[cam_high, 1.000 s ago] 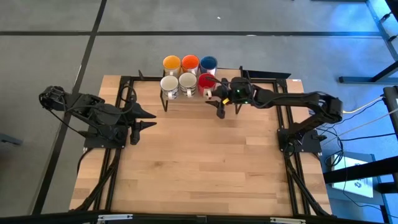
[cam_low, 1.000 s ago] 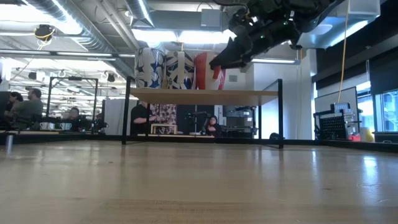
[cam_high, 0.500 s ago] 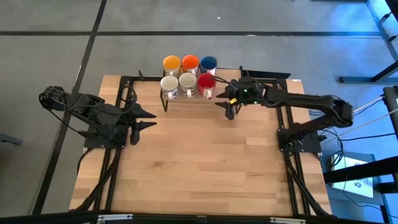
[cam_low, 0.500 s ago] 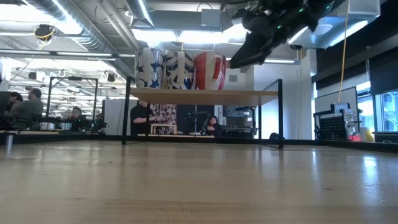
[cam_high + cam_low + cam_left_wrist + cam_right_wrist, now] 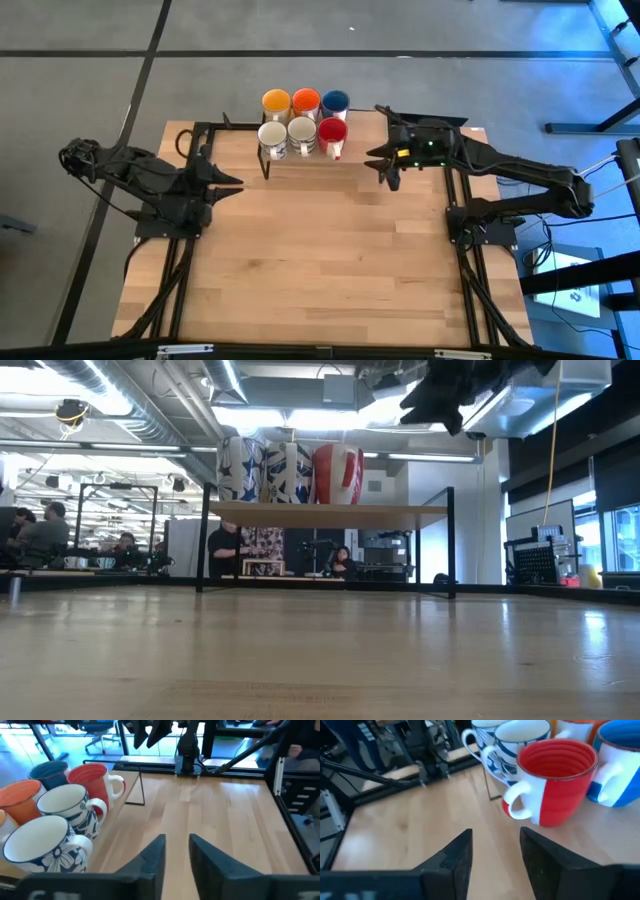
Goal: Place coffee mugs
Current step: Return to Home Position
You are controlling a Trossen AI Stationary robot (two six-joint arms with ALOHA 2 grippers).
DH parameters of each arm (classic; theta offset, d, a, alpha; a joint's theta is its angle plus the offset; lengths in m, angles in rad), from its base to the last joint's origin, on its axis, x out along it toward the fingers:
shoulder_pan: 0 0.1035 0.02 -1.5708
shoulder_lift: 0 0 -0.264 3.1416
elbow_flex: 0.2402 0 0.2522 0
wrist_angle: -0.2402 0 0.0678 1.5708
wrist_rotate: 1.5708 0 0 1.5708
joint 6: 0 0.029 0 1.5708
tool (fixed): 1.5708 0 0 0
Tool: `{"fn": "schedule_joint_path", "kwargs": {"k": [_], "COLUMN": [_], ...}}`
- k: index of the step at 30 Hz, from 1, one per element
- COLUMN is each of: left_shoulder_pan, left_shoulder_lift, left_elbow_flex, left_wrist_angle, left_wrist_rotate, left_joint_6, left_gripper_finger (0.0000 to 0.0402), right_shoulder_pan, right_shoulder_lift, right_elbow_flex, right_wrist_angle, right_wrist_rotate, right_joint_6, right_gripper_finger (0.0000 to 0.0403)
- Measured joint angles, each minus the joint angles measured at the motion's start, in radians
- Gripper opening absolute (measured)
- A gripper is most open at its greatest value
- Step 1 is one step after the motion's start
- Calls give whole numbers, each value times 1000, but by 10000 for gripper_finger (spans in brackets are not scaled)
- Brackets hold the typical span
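Six mugs stand upright in two rows on a raised wooden shelf (image 5: 400, 513) at the table's far edge. The yellow mug (image 5: 276, 101), orange mug (image 5: 306, 100) and dark blue mug (image 5: 335, 101) are behind. The blue-patterned white mug (image 5: 272, 136), another white mug (image 5: 302, 132) and the red mug (image 5: 332, 132) are in front. My right gripper (image 5: 381, 167) hangs open to the right of the red mug (image 5: 555, 770), clear of it. My left gripper (image 5: 232, 184) is open at the table's left, pointing across the table toward the right.
The shelf stands on thin dark legs (image 5: 450, 540) above the tabletop. A dark metal frame (image 5: 200, 130) runs along the table's left, right and far edges. The wooden table (image 5: 320, 260) stretches bare toward its near edge. People sit in the room beyond (image 5: 40, 530).
My right gripper has drawn back from the red mug toward the table's right and has risen, leaving the mug standing on the shelf. My left gripper has turned about its wrist and shifted slightly toward the far edge. The mugs have not moved.
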Motion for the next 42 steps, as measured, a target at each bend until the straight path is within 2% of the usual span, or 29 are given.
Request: {"fn": "schedule_joint_path", "kwargs": {"k": [6, 11, 13, 19, 25, 28, 34, 39, 42], "left_shoulder_pan": [0, 0, 0, 0, 0, 0, 0, 0, 0], "left_shoulder_lift": [-160, -319, -374, -524, -649, -695, -715, -714, -714], "left_elbow_flex": [-169, -362, -429, -563, -643, -684, -705, -705, -705], "left_wrist_angle": [111, 299, 339, 377, 381, 378, 379, 387, 395], "left_wrist_rotate": [25, 58, 61, 80, 105, 95, 68, 69, 47], "left_joint_6": [22, 75, 86, 89, 76, 71, 24, 23, 106], "left_gripper_finger": [9, 7, 3, 2, 1, 1, 11, 13, 14], "right_shoulder_pan": [80, 152, 172, 229, 282, 309, 313, 312, 312], "right_shoulder_lift": [-27, -25, -25, -24, -24, -24, -60, -56, -53], "right_elbow_flex": [0, 0, 0, 0, -1, -64, -268, -329, -330], "right_wrist_angle": [5, 58, 98, 182, 202, 319, 613, 593, 592], "right_wrist_rotate": [22, 25, 28, 95, 164, 192, 193, 192, 181], "right_joint_6": [32, 43, 51, 74, 75, 84, 184, 226, 225], "right_gripper_finger": [95, 20, 5, 19, 2, 5, 1, 8, 10]}}
